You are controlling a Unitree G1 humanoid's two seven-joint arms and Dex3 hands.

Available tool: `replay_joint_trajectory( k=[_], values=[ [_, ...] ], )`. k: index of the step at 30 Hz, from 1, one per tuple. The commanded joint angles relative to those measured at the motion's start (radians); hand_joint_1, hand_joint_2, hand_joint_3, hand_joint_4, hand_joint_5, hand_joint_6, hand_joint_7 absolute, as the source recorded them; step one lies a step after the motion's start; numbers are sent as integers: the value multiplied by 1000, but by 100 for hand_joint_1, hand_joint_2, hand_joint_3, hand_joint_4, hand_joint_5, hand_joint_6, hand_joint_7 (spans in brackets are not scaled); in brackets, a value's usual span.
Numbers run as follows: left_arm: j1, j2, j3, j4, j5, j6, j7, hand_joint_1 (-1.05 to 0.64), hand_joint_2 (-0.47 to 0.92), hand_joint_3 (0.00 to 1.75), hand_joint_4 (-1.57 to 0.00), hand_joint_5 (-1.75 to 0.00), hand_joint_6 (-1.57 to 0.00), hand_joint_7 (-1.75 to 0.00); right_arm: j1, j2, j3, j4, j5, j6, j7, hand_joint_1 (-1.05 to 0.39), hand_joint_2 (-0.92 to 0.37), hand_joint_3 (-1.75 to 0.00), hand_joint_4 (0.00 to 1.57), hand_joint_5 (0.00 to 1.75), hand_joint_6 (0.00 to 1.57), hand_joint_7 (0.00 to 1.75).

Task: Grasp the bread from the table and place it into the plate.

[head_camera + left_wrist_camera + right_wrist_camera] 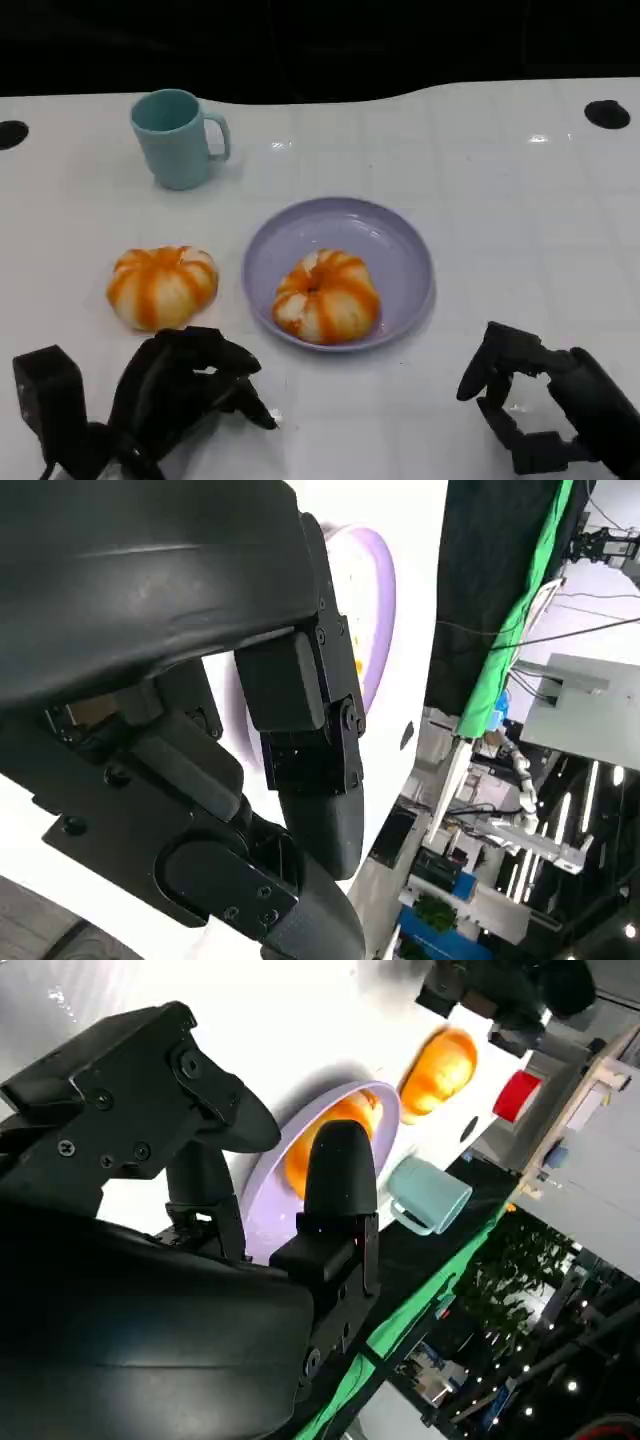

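Head view: bread (pixel 161 286) on table just beyond empty, loosely curled left robot hand (pixel 185 380), untouched.

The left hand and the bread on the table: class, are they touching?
Apart. The left hand is held in the air, higher than the bread on the table.

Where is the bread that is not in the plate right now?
In the head view, the loose bread lies on the table left of the purple plate, below the teal mug.
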Motion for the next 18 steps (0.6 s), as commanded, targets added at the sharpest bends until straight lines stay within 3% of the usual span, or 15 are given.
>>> replay_joint_trajectory(
  k=[1, 18],
  values=[
    [4, 20, 6, -3, -8, 1, -13, -105, 70, 0, -157, -59, -157, -22, -15, -23, -13, 26, -17, -28, -25, -7, -46, -118, 61, 175, 56, 144],
    [7, 20, 13, -5, -14, 6, -14, -105, 70, 0, -157, -59, -157, -21, -23, -32, -3, 54, -55, -62, -66, -9, -45, -116, 63, 175, 56, 142]
  ],
)
